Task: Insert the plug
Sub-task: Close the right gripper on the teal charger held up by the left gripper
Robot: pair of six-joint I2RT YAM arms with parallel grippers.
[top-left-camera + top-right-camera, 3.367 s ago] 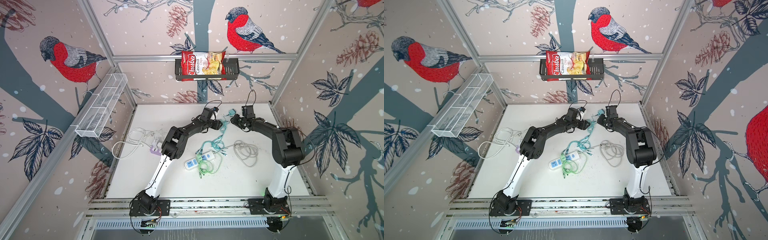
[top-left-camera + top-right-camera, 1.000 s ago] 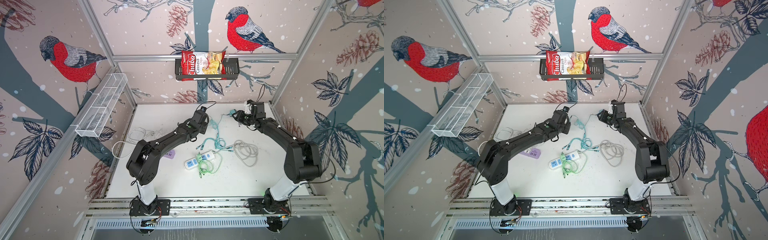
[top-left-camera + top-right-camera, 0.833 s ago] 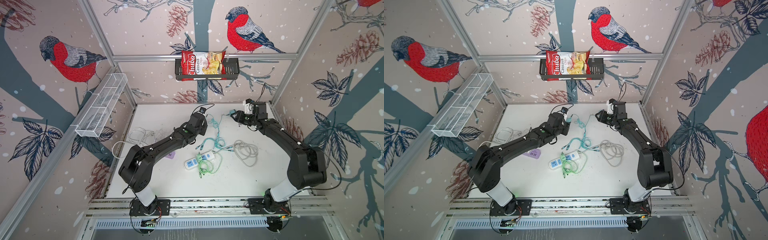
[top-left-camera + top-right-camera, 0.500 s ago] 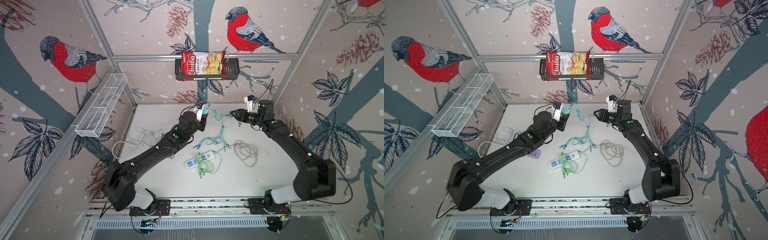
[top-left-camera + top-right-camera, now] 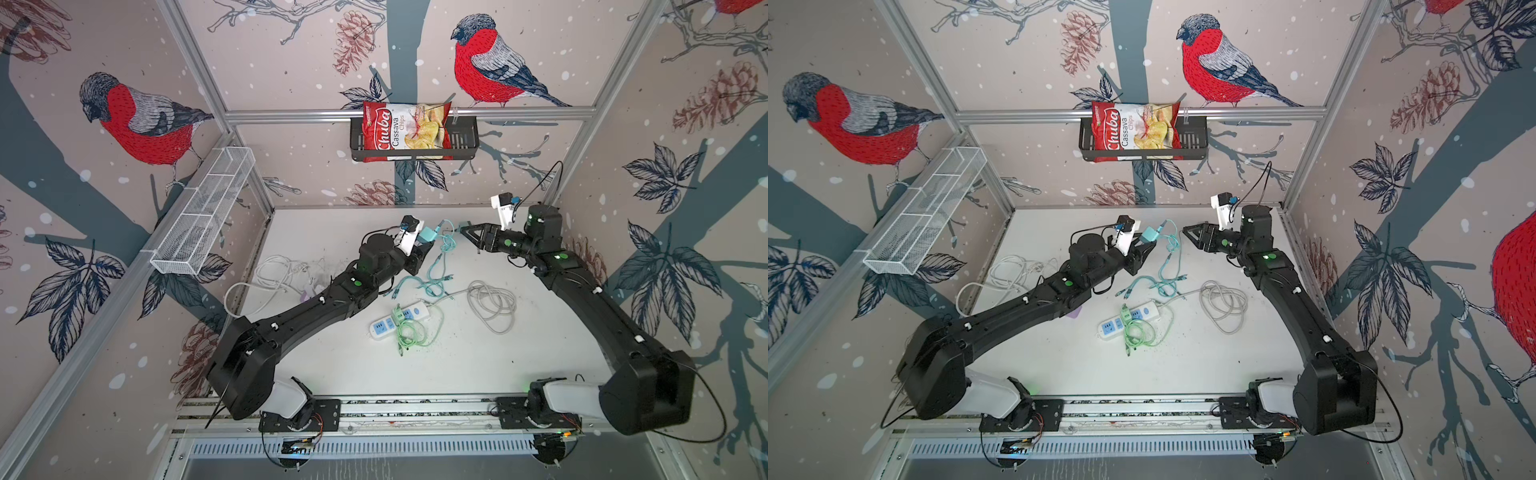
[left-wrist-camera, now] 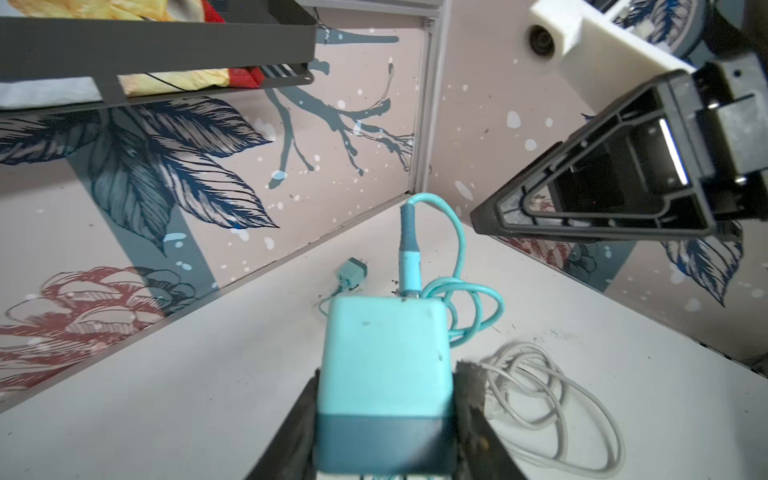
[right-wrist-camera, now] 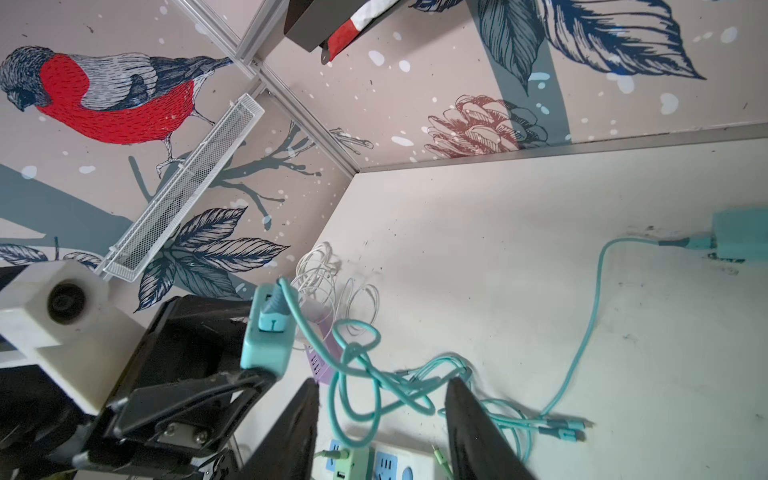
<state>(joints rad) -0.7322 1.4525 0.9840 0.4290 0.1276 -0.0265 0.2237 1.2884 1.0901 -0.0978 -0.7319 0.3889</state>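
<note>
Clearly the left tool (image 5: 1144, 246) is clamped on the teal charger plug (image 5: 1148, 235), holding it in the air above the far part of the tabletop (image 5: 1204, 361). Its teal cable (image 5: 1173, 257) hangs down to a loose tangle below. Facing it, near the cable, the right tool (image 7: 380, 395) has its jaws apart with nothing between them. Well apart from the plug, the white power strip (image 5: 1129, 320) lies flat near the middle, with a green adapter (image 5: 1124, 312) seated in it.
</note>
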